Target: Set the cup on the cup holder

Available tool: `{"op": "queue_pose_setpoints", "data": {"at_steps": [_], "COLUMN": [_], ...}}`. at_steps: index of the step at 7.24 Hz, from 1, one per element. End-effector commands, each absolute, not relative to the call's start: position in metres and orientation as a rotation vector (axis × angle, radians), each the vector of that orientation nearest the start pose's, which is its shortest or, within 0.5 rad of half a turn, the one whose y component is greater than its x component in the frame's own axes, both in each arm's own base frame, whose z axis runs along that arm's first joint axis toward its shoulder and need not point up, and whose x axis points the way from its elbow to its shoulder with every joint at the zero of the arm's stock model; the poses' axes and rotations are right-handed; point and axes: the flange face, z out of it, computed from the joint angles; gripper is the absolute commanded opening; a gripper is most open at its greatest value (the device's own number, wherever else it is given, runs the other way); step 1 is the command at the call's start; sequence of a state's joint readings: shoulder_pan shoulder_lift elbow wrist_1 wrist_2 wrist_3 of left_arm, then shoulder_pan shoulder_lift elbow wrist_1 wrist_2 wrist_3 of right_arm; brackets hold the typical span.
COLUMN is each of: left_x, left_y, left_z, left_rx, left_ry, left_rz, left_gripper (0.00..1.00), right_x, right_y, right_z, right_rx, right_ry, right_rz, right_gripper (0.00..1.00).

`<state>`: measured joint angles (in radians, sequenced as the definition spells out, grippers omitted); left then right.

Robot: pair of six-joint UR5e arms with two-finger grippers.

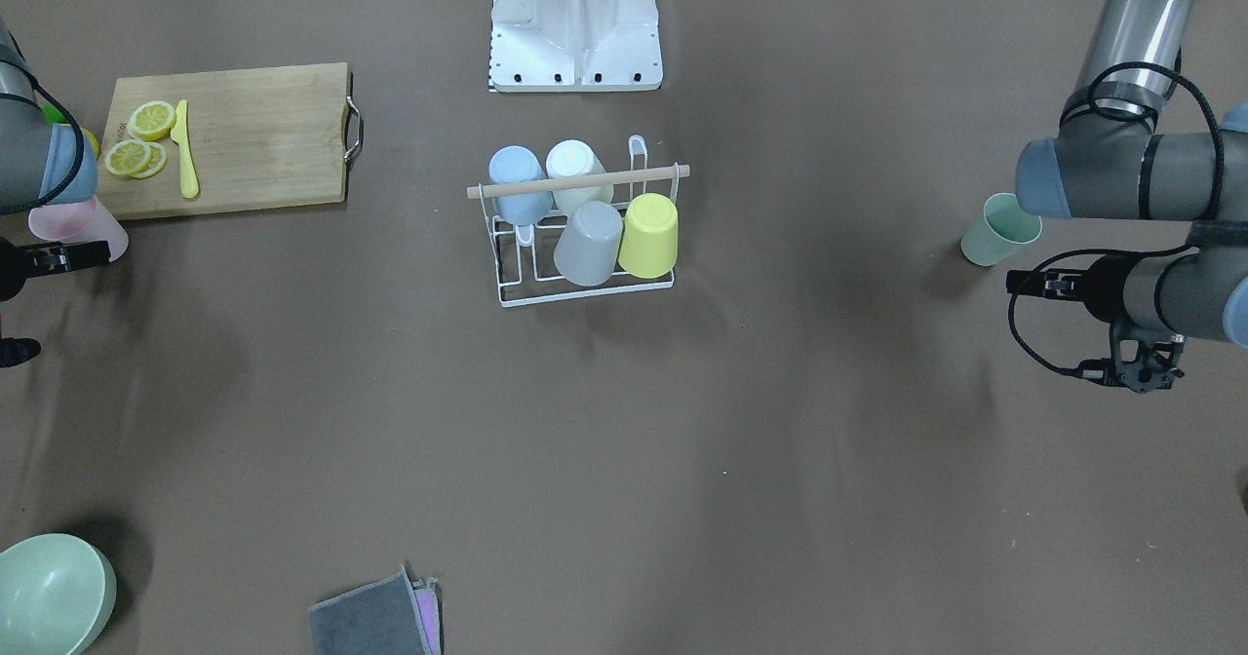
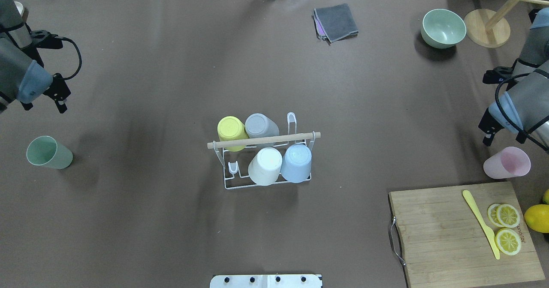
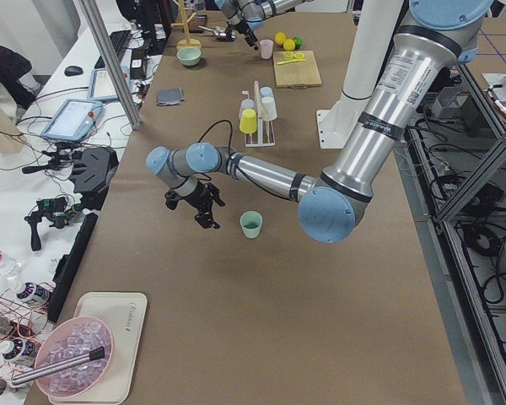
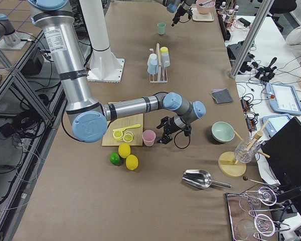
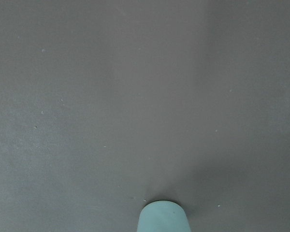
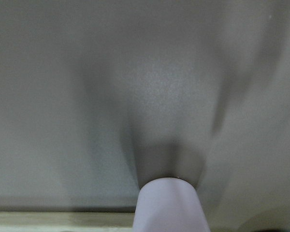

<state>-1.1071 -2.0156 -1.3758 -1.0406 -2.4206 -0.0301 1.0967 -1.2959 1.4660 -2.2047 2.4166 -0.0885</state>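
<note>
- The cup holder (image 2: 263, 140) stands in the middle of the worktop (image 2: 171, 236). It is white wire with a wooden rod across the top.
- Four cups sit upside down on the cup holder: a yellow cup (image 2: 231, 130), a grey cup (image 2: 260, 125), a white cup (image 2: 266, 166) and a blue cup (image 2: 297, 163).
- The yellow and grey cups are on the row far from the robot. The white and blue cups are on the near row.
- Two prongs are bare, one at each end of the cup holder.
- A green cup (image 2: 48, 152) stands mouth up, well away from the cup holder on the robot's left.
- The left tool (image 3: 206, 218) hangs near the green cup and does not touch it. It is spread.
- A pink cup (image 2: 507, 163) stands mouth up, well away from the cup holder on the robot's right.
- The right tool (image 4: 165, 139) is just beside the pink cup. It is spread.
- A wooden board (image 2: 441, 232) lies to the right of the cup holder, nearer the robot. Lemon slices (image 2: 507, 228) and a yellow knife (image 2: 481, 223) lie on it.
- A green bowl (image 2: 444, 28) and a grey cloth (image 2: 336, 21) lie past the cup holder, on the far side.
</note>
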Motion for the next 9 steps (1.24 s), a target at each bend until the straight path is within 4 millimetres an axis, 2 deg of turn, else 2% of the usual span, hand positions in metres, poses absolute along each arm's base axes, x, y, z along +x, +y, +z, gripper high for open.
{"op": "queue_pose_setpoints", "data": {"at_steps": [1, 2, 4, 6, 8, 9], "left_x": [0.274, 0.291, 0.303, 0.301, 0.299, 0.297], "left_y": [-0.572, -0.560, -0.546, -0.544, -0.541, -0.539], "left_z": [0.549, 0.554, 0.586, 0.602, 0.608, 0.609], "left_rx": [-0.568, -0.602, -0.675, -0.681, -0.705, -0.717], "left_ry": [0.747, 0.743, 0.732, 0.745, 0.746, 0.746], "left_rz": [0.312, 0.328, 0.316, 0.364, 0.381, 0.388], "left_gripper": [0.98, 0.98, 0.98, 0.98, 0.98, 0.98], "right_x": [-0.206, -0.209, -0.211, -0.220, -0.226, -0.230], "right_y": [-0.521, -0.518, -0.516, -0.514, -0.513, -0.519], "right_z": [0.620, 0.624, 0.626, 0.636, 0.640, 0.640], "right_rx": [-0.627, -0.647, -0.662, -0.690, -0.704, -0.713], "right_ry": [-0.726, -0.724, -0.720, -0.708, -0.700, -0.697], "right_rz": [-0.347, -0.341, -0.339, -0.341, -0.346, -0.343], "right_gripper": [0.98, 0.98, 0.98, 0.97, 0.95, 0.95]}}
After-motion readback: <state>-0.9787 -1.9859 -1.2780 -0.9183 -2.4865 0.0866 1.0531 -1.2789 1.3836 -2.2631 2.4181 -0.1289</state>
